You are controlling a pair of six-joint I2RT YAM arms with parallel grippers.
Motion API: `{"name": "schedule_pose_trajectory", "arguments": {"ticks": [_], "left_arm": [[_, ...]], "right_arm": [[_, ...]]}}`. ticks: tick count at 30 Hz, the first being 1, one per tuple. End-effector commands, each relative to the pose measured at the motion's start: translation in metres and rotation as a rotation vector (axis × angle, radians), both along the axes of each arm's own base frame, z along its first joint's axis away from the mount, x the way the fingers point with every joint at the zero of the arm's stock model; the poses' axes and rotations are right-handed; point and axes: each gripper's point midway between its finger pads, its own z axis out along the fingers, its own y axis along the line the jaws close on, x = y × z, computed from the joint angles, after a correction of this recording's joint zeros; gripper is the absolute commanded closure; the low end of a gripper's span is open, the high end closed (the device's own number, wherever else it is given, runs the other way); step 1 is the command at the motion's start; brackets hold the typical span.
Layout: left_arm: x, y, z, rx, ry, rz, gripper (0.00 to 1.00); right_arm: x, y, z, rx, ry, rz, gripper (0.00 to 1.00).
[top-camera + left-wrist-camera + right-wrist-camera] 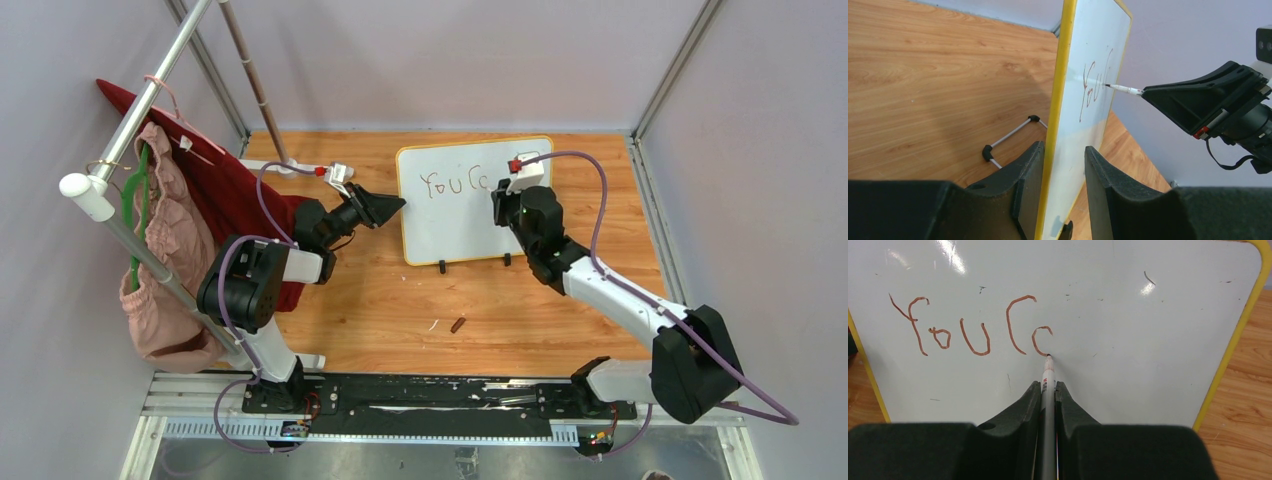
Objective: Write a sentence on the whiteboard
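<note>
1. The whiteboard [470,225] stands upright on the bench [380,290], between the two arms.
2. The sentence [973,330] so far reads "You C" plus a part-formed letter, so the writing is mid-word.
3. The right gripper [1048,390] clamps a marker [1048,371], whose tip touches the whiteboard.
4. The left gripper [1063,150] is closed on the whiteboard's left edge.
5. Next, probably: complete the "a" under light, even pressure.

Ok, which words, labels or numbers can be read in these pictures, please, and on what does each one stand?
"You C", followed by a small curve like "c", an unfinished letter: brown handwriting on the whiteboard.
Red print on the marker: too small to read.
No other text can be read.
</note>
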Motion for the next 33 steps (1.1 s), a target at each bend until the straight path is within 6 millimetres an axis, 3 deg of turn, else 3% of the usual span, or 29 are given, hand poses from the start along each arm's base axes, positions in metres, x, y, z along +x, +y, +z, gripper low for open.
{"name": "schedule_pose_trajectory", "arguments": {"ticks": [1,15,33], "left_arm": [[-0.006,-0.001,-0.008,-0.016,0.031,-0.023,0.6],[-0.006,-0.001,-0.008,-0.015,0.031,-0.023,0.6],[-0.006,-0.001,-0.006,-0.018,0.029,-0.024,0.6]], "right_arm": [[0.008,-0.014,0.02,0.005,-0.039,-0.054,1.0],[0.017,-0.009,0.036,0.012,-0.071,-0.045,1.0],[0.008,-0.011,0.011,0.003,-0.012,-0.036,1.0]]}}
